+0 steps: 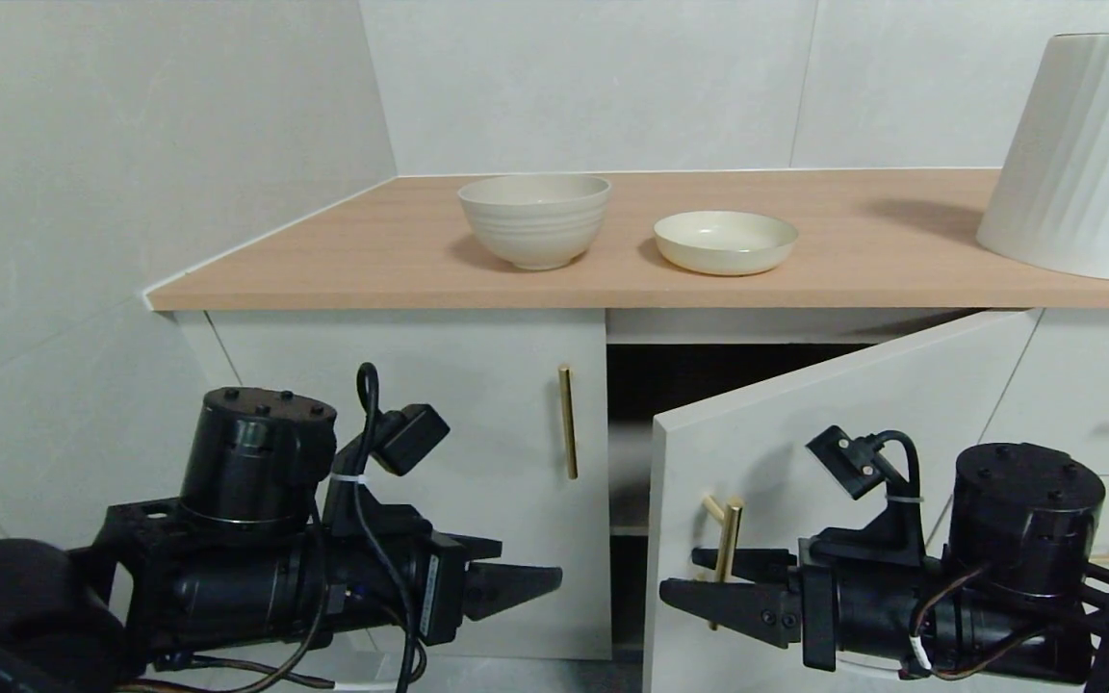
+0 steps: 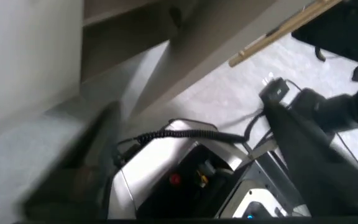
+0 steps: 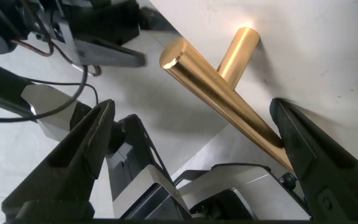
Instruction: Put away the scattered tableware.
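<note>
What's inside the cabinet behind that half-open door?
Only a dark interior and what looks like a shelf edge show past the door; the door covers the rest.

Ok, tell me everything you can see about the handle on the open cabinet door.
The handle is a brass-coloured round bar, shiny like metal, with a flat end and a short post fixing it to the white open door. It stands upright near the door's free edge. The right gripper sits around it, jaws open on either side.
</note>
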